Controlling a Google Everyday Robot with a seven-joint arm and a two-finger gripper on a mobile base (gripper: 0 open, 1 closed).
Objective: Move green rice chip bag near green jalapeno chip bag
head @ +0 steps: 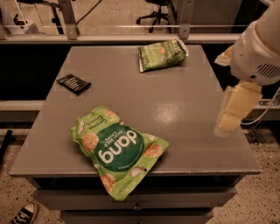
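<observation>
The camera view looks down on a grey table [175,109]. The green rice chip bag [118,151] lies flat near the table's front edge, left of the middle. Its white "dang" lettering reads upside down from here, and its lower corner hangs over the edge above a drawer front [131,199]. The green jalapeno chip bag [161,54] lies at the far side of the table, right of centre and well apart from the rice chip bag. A small flat black packet [73,83] rests near the left edge, between the two bags in depth.

The robot's arm comes in from the upper right. The gripper [226,124] hangs over the right edge of the table, pointing down and holding nothing, well apart from both bags. It is spread wide open.

Beyond the table an office chair [155,13] stands on the floor, and a sneaker [24,214] shows at the bottom left.
</observation>
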